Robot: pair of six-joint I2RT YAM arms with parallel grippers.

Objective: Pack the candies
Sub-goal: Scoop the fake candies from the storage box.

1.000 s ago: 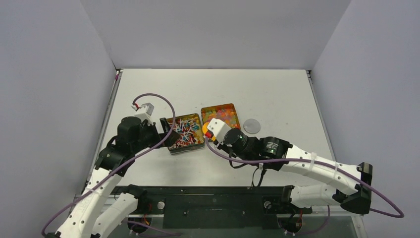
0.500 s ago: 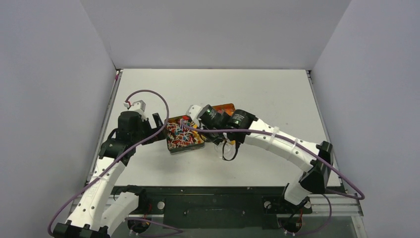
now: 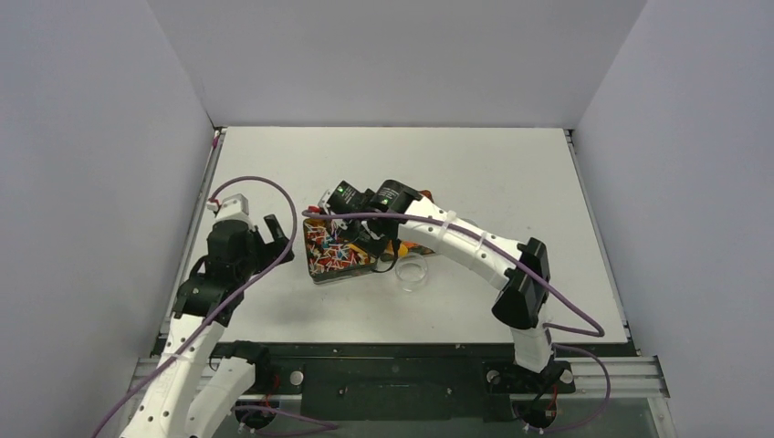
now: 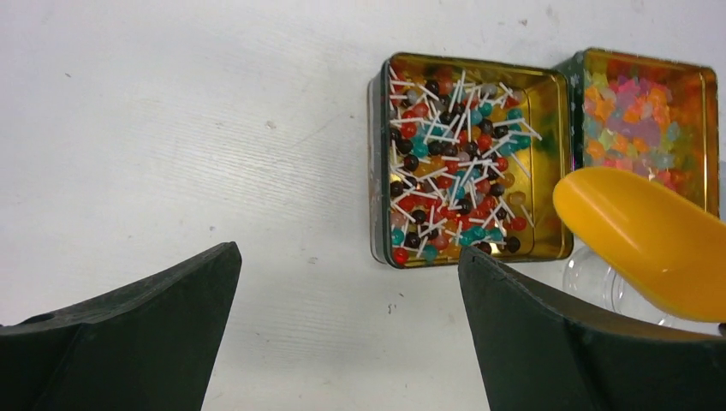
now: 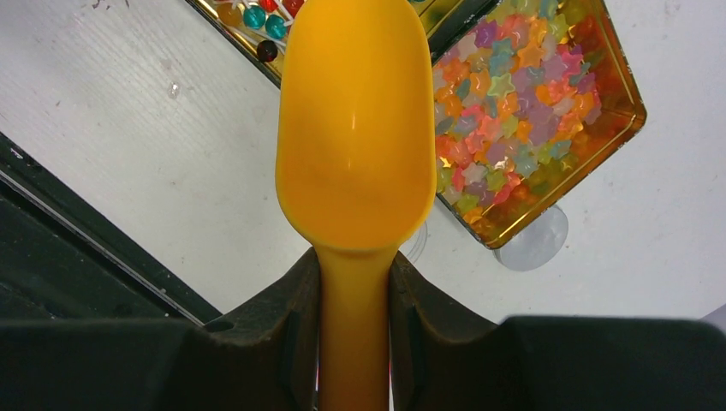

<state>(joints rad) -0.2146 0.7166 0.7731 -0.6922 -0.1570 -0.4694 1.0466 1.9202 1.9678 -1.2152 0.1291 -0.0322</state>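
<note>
The candies fill two open gold tins: lollipop-like red, teal and dark sweets with white sticks in the left tin [image 4: 467,163] [image 3: 336,253], and pastel star-shaped sweets in the right tin [image 4: 651,120] [image 5: 531,111]. My right gripper [image 5: 354,291] is shut on the handle of the orange scoop [image 5: 355,128], which is empty and hangs over the gap between the tins, above a clear round jar [image 3: 412,272]. My left gripper [image 4: 347,291] is open and empty over bare table, just left of the lollipop tin.
A clear round lid [image 5: 535,244] lies by the star tin's corner. My right arm [image 3: 475,246] stretches across the star tin in the top view and hides most of it. The black rail [image 3: 392,370] runs along the near table edge.
My right arm has swung left and forward, carrying the scoop from the star tin to over the tins' near edge. My left gripper has pulled back left from the lollipop tin.
</note>
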